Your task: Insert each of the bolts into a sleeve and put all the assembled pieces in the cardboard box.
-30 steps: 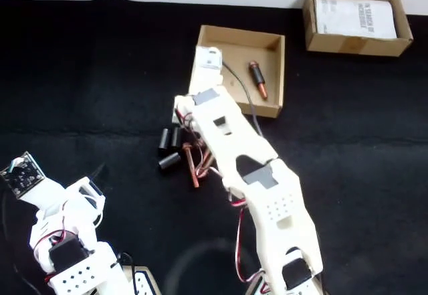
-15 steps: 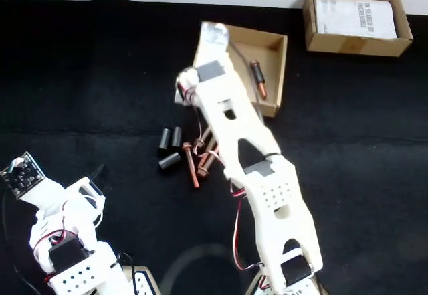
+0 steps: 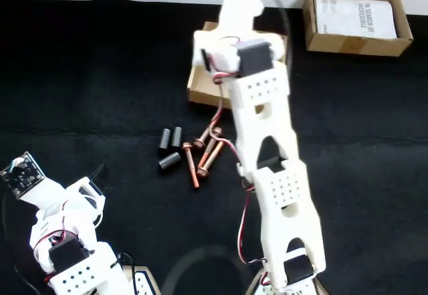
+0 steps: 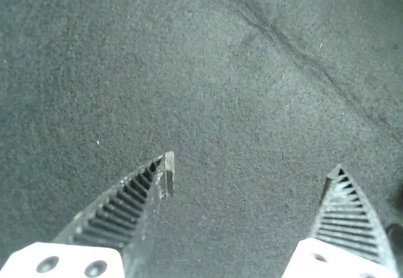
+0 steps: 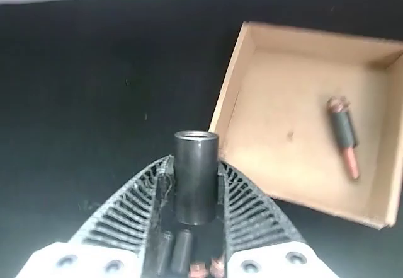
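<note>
Right gripper [image 5: 195, 164] clenched on sleeve [image 5: 196, 186], now raised higher, beside cardboard box [image 5: 283, 133]. Left gripper [image 4: 254, 162] unmoved, jaws apart.

The black mat [image 3: 87, 87] lies open 7 to 11 o'clock of the loose sleeves [image 3: 170, 144]; bolts [image 3: 200, 154] crowd 3 o'clock; the right arm [image 3: 267, 128] overhangs the cardboard box [image 3: 204, 81] at 1.

Sleeve [image 5: 196, 177] looks smooth dark metal; bolts [image 3: 192, 168] coppery; cardboard box [image 5: 283, 120] matt.
</note>
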